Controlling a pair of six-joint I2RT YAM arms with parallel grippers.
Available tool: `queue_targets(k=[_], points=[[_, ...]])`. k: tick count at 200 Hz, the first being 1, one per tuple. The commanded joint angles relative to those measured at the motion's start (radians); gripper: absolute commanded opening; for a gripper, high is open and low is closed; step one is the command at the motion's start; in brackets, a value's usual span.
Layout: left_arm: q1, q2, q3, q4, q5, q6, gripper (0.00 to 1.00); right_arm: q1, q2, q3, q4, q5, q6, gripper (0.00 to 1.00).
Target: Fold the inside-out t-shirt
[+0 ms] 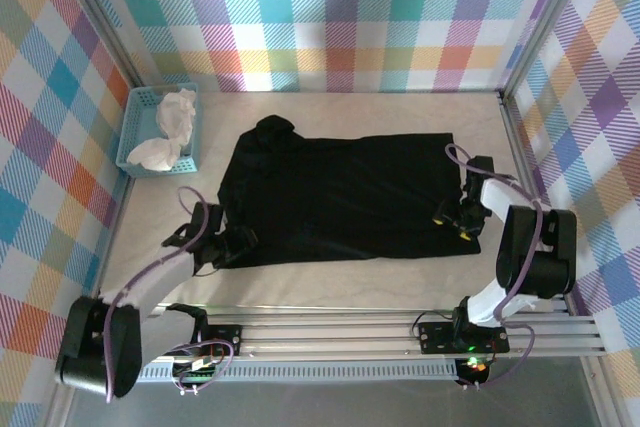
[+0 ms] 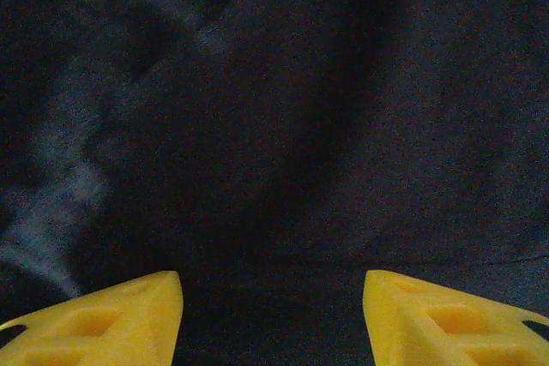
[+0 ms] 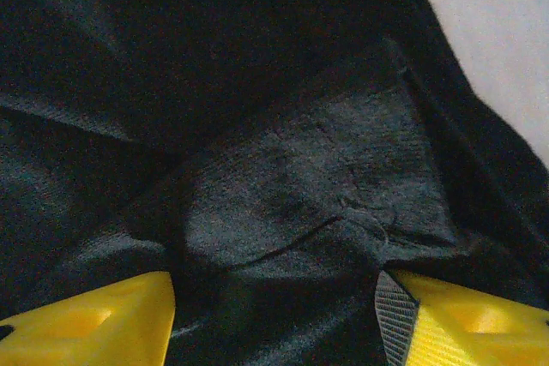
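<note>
Yellow wedge-shaped left fingers (image 2: 111, 323) and right fingers (image 3: 480, 323), spread apart, empty, over matte black creased knit t-shirt (image 1: 340, 197).

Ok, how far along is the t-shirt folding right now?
Early stage. Done: the t-shirt lies spread flat on the table. In hand: the left gripper and right gripper sit low over its near corners, jaws apart, nothing pinched that I can see. Left: every fold; no edge is turned over yet, and no print shows, so it may also need turning right side out.
</note>
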Motion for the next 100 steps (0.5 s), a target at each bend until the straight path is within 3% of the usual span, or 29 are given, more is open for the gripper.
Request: queue_targets(k=[1, 30, 53, 77, 100], points=[[-0.008, -0.068, -0.027, -0.162, -0.041, -0.068, 0.59, -0.017, -0.055, -0.067, -0.083, -0.030, 0.053, 0.65], [-0.008, -0.114, 0.040, -0.222, -0.045, -0.046, 0.59, -0.032, -0.127, -0.080, -0.064, -0.020, 0.073, 0.65], [-0.008, -0.101, 0.140, -0.117, -0.054, -0.003, 0.59, 0.002, -0.181, -0.014, 0.058, -0.064, 0.034, 0.65], [-0.008, 0.097, 0.309, 0.016, -0.090, 0.085, 0.67, 0.034, -0.108, 0.104, 0.186, -0.080, -0.028, 0.67], [0.002, 0.365, 0.534, 0.086, -0.117, 0.168, 0.70, 0.027, 0.033, 0.246, 0.274, -0.046, -0.013, 0.76]])
